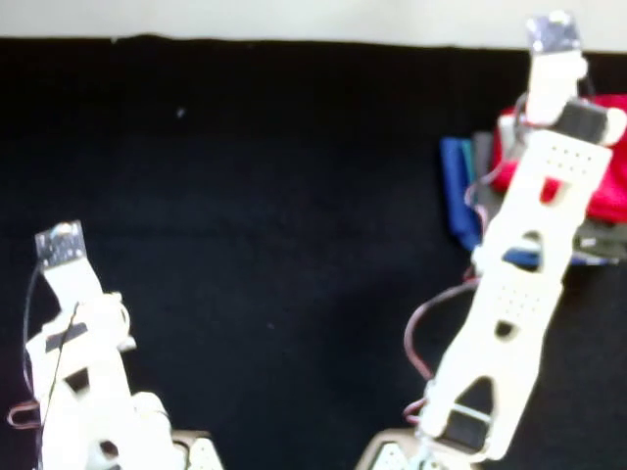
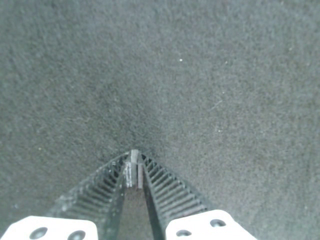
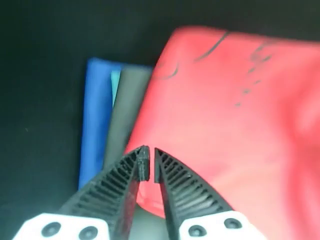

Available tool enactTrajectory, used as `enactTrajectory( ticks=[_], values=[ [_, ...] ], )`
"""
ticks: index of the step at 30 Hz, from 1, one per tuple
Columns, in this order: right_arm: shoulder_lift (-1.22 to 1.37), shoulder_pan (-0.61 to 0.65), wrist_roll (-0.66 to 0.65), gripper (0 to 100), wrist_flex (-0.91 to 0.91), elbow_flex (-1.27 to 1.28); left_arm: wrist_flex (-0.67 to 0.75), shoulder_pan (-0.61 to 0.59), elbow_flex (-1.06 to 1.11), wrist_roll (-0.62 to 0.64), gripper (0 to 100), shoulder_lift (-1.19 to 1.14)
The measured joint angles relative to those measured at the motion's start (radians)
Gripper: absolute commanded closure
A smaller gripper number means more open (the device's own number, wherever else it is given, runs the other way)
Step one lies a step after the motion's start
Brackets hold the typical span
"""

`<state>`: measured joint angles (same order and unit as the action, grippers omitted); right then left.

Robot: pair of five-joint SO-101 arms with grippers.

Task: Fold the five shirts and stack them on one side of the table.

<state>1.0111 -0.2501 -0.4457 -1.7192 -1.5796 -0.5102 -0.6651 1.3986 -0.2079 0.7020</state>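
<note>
A: Where are the shirts at this moment?

B: They lie in 1 stack at the far right of the table. The red shirt is on top. Under it a grey shirt, a teal shirt and a blue shirt stick out to the left. I count 4 colours; a 5th I cannot tell.

A: And the grippers?

B: The right gripper hangs just over the red shirt, close to the edge where the grey one shows. Its jaws are almost together, with nothing between them. The left gripper is at the near left, jaws closed and empty, over bare cloth.

A: So which step is it?

B: I think the last tidying. The lower layers are not in line, so I would push their edges softly toward the right and not pinch. A hard push may open a fold or slide the whole stack.

A: And the surface?

B: A black felt-like cloth, which likely grips fabric. Behind the far edge is a pale wall.
</note>
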Motion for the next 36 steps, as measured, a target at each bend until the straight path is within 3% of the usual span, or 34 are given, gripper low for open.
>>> enactTrajectory(
  ticks=[9, 14, 27, 32, 36],
  values=[
    [0.052, -0.046, 0.000, 99.3, -0.034, 0.009, 0.000, 0.000, 0.000, 0.000, 99, 0.000],
    [0.031, -0.078, -0.041, 99.3, -0.034, 0.192, 0.000, 0.000, 0.000, 0.000, 99, 0.000],
    [-0.474, -0.094, -0.215, 99.3, -0.002, 0.951, 0.000, 0.000, 0.000, 0.000, 99, 0.000],
    [-0.634, -0.103, -0.207, 99.3, 0.137, 1.092, 0.000, 0.000, 0.000, 0.000, 99, 0.000],
    [-0.726, -0.101, -0.115, 99.3, 0.239, 1.109, 0.000, 0.000, 0.000, 0.000, 99, 0.000]
  ],
)
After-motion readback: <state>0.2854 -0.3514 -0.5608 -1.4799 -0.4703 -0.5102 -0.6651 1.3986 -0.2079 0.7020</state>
